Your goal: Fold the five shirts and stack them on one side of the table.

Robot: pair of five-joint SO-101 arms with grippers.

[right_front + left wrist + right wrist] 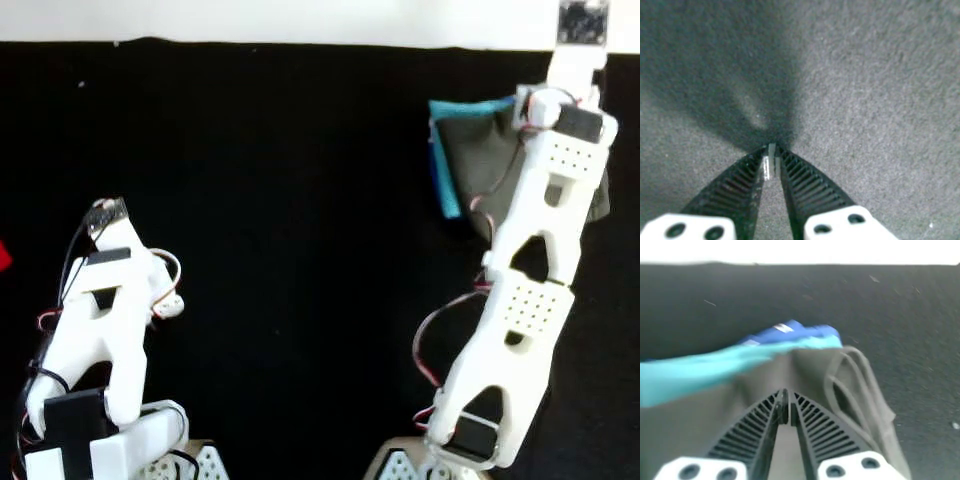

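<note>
Table: black cloth (300, 150) runs out from your arms to a white wall (250, 18) at the far edge.
Pile: you have folded shirts lying at the far right of the table, in 3 colours.
Top shirt: the grey shirt (475, 150) lies flat on top, with folded edges ridged along one side in the right wrist view (860, 390).
Lower layers: the teal shirt (443, 170) sticks out along the pile's left side, and that strip runs near to far. A blue shirt (795, 332) peeks out beyond it.
Long axis: the right arm (530, 300) covers part of the pile, so you cannot judge it for the whole pile.
Right gripper (785, 400): jaws pressed together, tips down at the grey shirt. You cannot tell whether cloth is caught between them.
Left gripper (771, 152): jaws pressed together, tips down at bare cloth at the near left, well apart from the pile.
Left edge: 1 small red scrap (3, 255).
</note>
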